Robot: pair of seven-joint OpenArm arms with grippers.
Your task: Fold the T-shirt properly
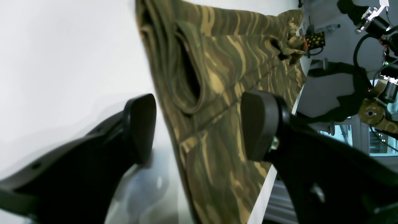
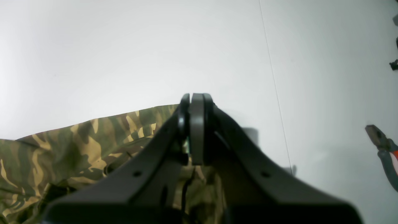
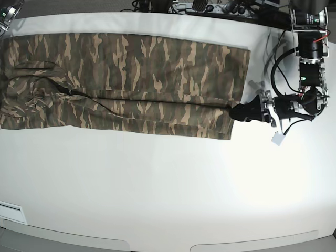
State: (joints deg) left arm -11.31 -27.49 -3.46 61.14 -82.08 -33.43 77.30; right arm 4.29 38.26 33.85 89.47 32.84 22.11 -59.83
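Camouflage-print cloth T-shirt [image 3: 126, 79] lies flat across white worktop [image 3: 168, 189]; left end effector [image 1: 199, 127] gapes wide at its hem, right end effector [image 2: 195, 124] closed on nothing — pinch both layers, fold evenly.

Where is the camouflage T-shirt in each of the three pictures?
Left wrist view: the T-shirt runs from the top middle down to the bottom, between the open left gripper fingers.
Right wrist view: it lies at the lower left, partly behind the shut right gripper.
Base view: it stretches across the upper part, from the left edge to right of the middle.
Shared landmark: the white table under the shirt, in all three.
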